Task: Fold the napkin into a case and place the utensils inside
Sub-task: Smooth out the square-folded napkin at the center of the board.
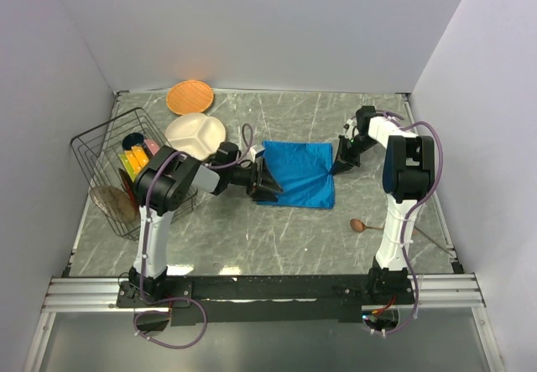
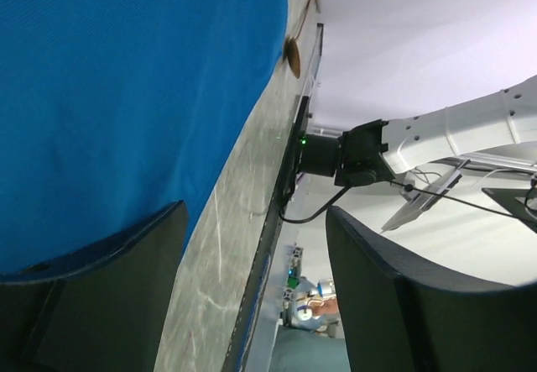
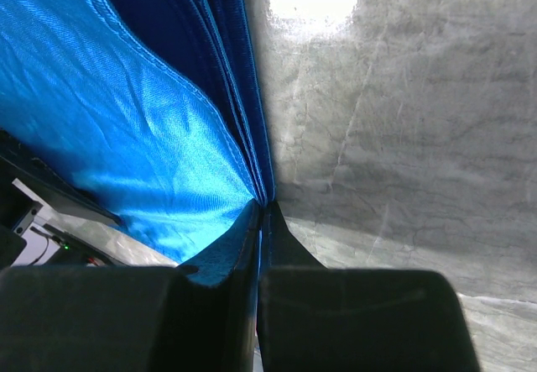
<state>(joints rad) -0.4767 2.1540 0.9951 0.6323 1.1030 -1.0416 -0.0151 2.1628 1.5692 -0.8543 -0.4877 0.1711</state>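
**Pinching a slippery blue napkin at its layered edge**

Lying flat at the centre of the top view, the blue napkin (image 1: 300, 173) rests on the grey marbled table (image 1: 277, 242), between the two arms. The right tool (image 1: 342, 167), at the cloth's right edge, has its fingers pressed together on the napkin. Its wrist view shows several hemmed layers running into the closed tips. The left tool (image 1: 267, 185) sits at the napkin's left edge with its jaws spread and grips nothing. In its wrist view, one finger (image 2: 101, 288) sits at the lower left against the cloth's border.

The napkin looks thin, light and limp, with a sheen that suggests it is slippery. It would likely sag rather than keep a crease, and stacked layers could slide apart. The safest hold appears to be a corner or hem, with every layer caught in one pinch and both sides lifted evenly.

A wooden spoon (image 1: 358, 225) lies apart from the cloth, lower right of it. It looks light and stiff, and is probably best taken by its thin handle.
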